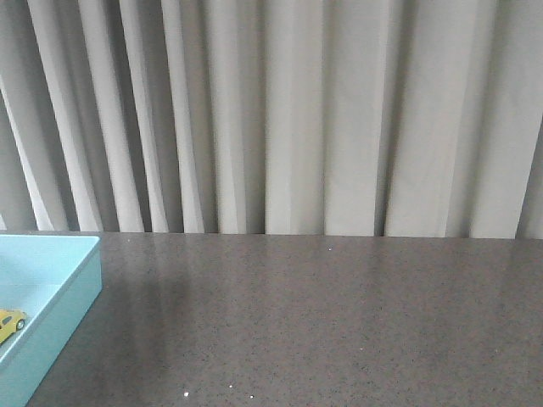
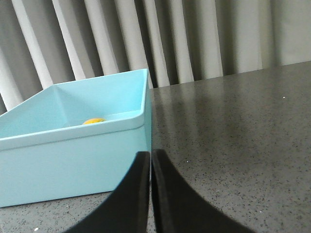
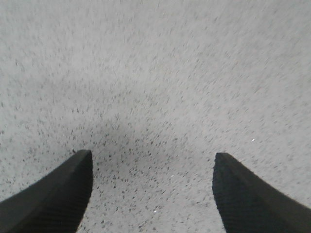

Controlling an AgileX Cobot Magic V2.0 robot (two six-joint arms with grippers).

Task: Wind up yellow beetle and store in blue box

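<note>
Nearest, in the right wrist view, the right gripper [image 3: 152,160] with its two black textured fingers [image 3: 56,196] spread wide apart, holding nothing, pointed down at bare speckled grey stone-look tabletop [image 3: 160,73], a soft shadow between the tips; in the left wrist view, the left gripper [image 2: 150,158] with its black curved fingers [image 2: 167,199] pressed together along a thin seam, nothing between them, tips low over the table just short of the near outer wall of the large shallow pale turquoise-blue rectangular box [image 2: 73,165]; inside that box, beyond the near rim, only the rounded top of the tiny glossy yellow beetle toy car [image 2: 93,121] showing, on the box floor and apart from the left gripper; in the front view, neither arm in sight, the blue box [image 1: 64,292] cut off at the near left edge of the frame, the yellow beetle [image 1: 11,322] lying on its floor at the far left, one dark wheel visible; to the right, open dark grey speckled tabletop [image 1: 339,322]; farthest, along the table's far edge, pale grey pleated curtain [image 1: 297,110] hanging in vertical folds across the whole background.
</note>
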